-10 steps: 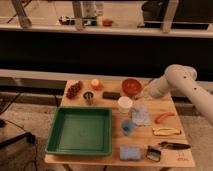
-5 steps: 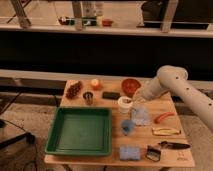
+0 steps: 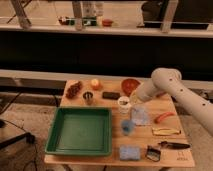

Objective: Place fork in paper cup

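The white arm (image 3: pixel 170 86) comes in from the right of the paper cup (image 3: pixel 124 104), bent at a raised elbow and sloping down and left. The gripper (image 3: pixel 132 100) hangs just right of the cup's rim with its fingers closed. The fork cannot be made out, so it cannot be told whether the gripper has hold of it.

Compared with a second ago, the elbow has swung left and the gripper has come from near the red bowl (image 3: pixel 130 85) to the cup's side.

The cup stands on a wooden table (image 3: pixel 186 159). A green tray (image 3: pixel 80 131) lies to the cup's lower left and a small blue cup (image 3: pixel 128 126) just in front of it. A small dark metal cup (image 3: pixel 88 97) is to its left. A black-handled knife (image 3: pixel 174 145) is well off to its front right. Behind the table a dark wall rises to a long counter.
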`<state>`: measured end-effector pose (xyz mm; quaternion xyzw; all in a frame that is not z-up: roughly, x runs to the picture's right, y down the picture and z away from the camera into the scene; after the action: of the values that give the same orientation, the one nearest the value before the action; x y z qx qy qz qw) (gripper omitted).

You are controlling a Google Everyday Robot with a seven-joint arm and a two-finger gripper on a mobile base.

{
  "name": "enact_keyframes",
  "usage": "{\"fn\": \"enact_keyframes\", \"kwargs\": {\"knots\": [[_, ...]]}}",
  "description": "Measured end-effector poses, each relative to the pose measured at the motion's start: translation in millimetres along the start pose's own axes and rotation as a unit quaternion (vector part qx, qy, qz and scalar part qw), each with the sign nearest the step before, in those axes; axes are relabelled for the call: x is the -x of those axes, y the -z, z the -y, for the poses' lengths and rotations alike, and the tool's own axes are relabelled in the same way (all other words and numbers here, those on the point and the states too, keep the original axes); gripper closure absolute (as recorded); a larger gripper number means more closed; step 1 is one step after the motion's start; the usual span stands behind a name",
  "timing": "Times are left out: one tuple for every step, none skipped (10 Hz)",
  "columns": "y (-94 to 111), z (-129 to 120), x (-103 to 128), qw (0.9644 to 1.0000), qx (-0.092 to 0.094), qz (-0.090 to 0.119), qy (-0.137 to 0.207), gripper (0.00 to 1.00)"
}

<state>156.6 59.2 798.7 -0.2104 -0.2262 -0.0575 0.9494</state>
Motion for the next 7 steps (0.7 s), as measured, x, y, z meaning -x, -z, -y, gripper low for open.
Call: {"fn": "enact_keyframes", "kwargs": {"knots": [[-3, 4, 3, 1.0000, -0.001, 0.000, 0.005, 0.85], [-5, 9, 8, 0.9999, -0.003, 0.000, 0.010, 0.85], [-5, 13, 9, 0.9999, -0.006, -0.001, 0.014, 0.85], [-6, 15, 12, 0.9998, -0.008, -0.001, 0.017, 0.85], [-7, 18, 18, 0.9997, -0.008, 0.001, 0.022, 0.85], [-9, 18, 23, 0.9997, -0.007, 0.002, 0.024, 0.85], [-10, 16, 24, 0.9997, -0.006, 0.004, 0.024, 0.85]]}}
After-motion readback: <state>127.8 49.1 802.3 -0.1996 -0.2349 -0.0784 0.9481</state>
